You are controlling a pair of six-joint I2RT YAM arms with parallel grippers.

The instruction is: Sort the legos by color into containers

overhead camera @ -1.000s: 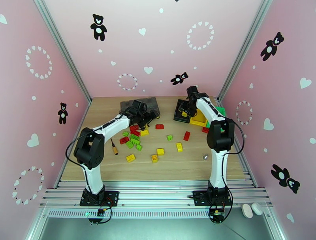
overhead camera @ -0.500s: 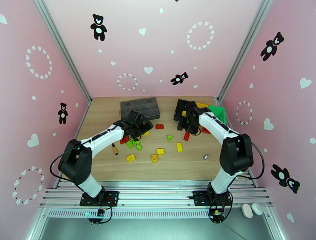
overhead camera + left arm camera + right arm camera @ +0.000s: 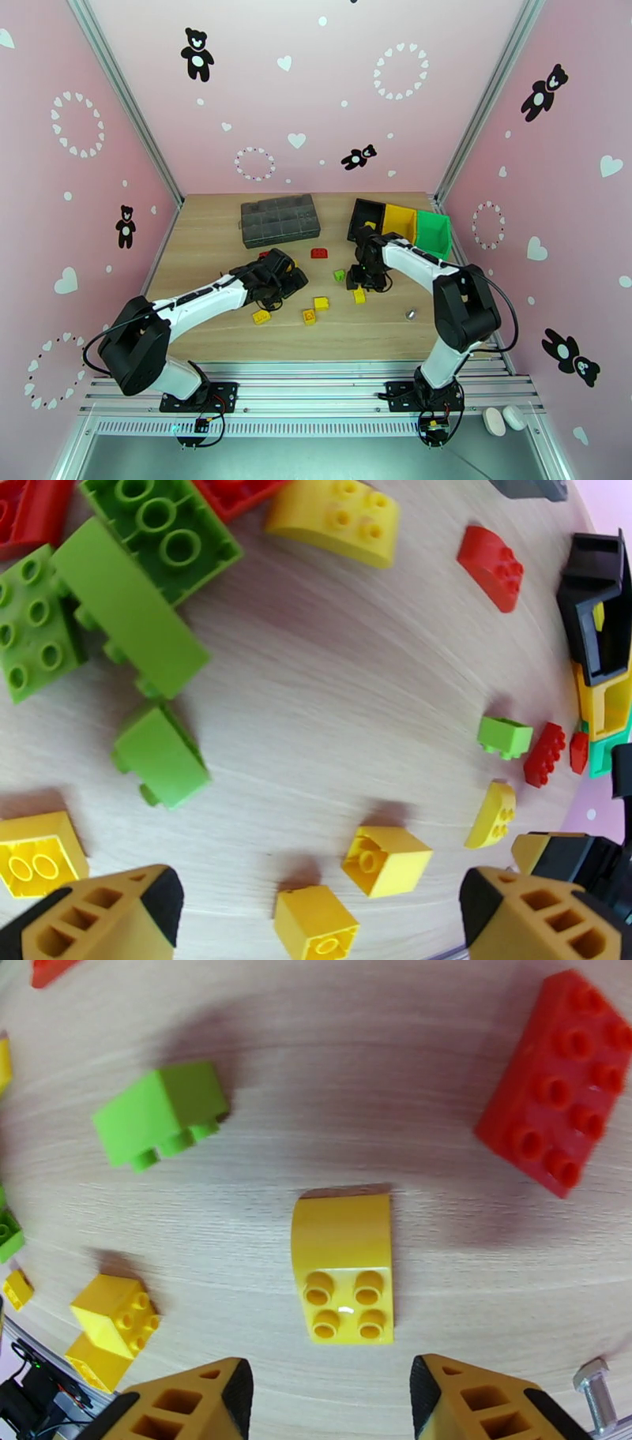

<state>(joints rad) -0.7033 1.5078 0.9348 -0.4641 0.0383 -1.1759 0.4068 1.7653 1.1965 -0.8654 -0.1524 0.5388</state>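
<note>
Loose legos lie mid-table: a red curved one (image 3: pixel 319 253), a green one (image 3: pixel 339 275) and yellow ones (image 3: pixel 321 302). The containers stand at the back right: black (image 3: pixel 366 217), yellow (image 3: pixel 397 221), green (image 3: pixel 433 231). My left gripper (image 3: pixel 288 280) is open and low over the brick pile. Its wrist view has green bricks (image 3: pixel 162 755) and yellow bricks (image 3: pixel 387 860) ahead of its fingers (image 3: pixel 103 914). My right gripper (image 3: pixel 365 278) is open just above a yellow curved brick (image 3: pixel 344 1268), with a red brick (image 3: pixel 565 1082) and a green one (image 3: pixel 158 1110) beyond it.
A dark grey organizer box (image 3: pixel 280 219) sits at the back centre. A small metal bolt (image 3: pixel 410 313) lies near the right arm on the wooden table (image 3: pixel 474 331). Pink walls close in three sides.
The left arm swung from the organizer box down toward me onto the brick pile. The right arm left the bins and came down over the yellow curved brick.
</note>
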